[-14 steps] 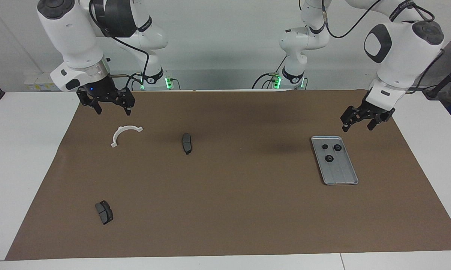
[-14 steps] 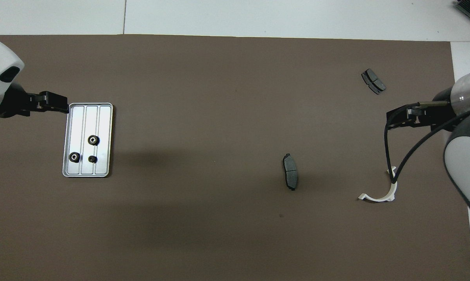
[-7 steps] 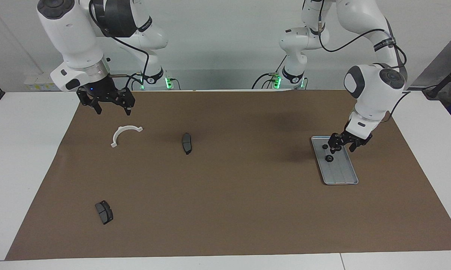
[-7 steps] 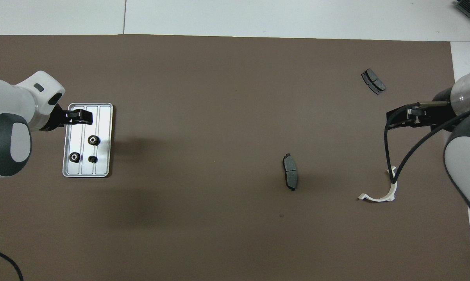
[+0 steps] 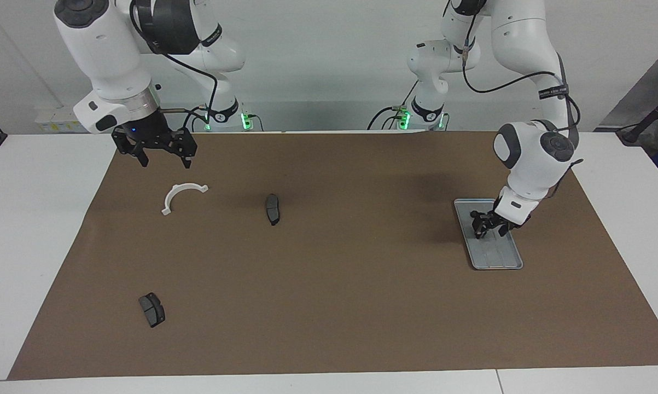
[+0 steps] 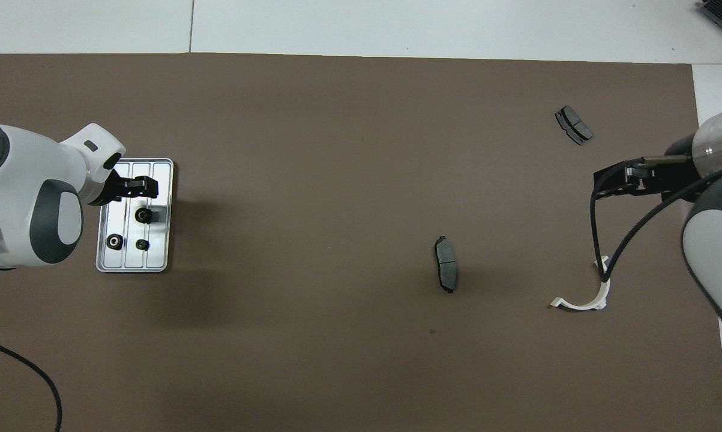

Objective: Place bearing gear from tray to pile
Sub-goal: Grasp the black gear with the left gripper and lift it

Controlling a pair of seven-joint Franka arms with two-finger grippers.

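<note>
The right gripper (image 5: pixel 162 159) hung over the brown mat (image 5: pixel 329 306) at the right arm's end of the table, where that arm waited, its fingers spread well apart in the facing view; the overhead view showed it only edge-on beside its cable. Just under it, slightly nearer the robots, lay a white curved bracket (image 5: pixel 181 195), and toward the middle of the mat a dark brake pad (image 5: pixel 273 208) stood on its edge. At the left arm's end sat the silver grooved tray (image 6: pixel 159 258). The overhead view showed three black bearing gears in it: two small ones (image 6: pixel 114 241) (image 6: pixel 142 244) at the end nearer the robots, and a third gear (image 6: pixel 143 215) a little farther along, with the left gripper (image 6: pixel 138 187) over the tray beside it. The facing view hid all three behind that gripper, yet it alone showed how low the hand was, a little above the tray. Whether its fingers were parted or pressed on a gear could not be told from either view. Farthest from the robots, at the right arm's end, lay a second brake pad (image 5: pixel 151 310).
</note>
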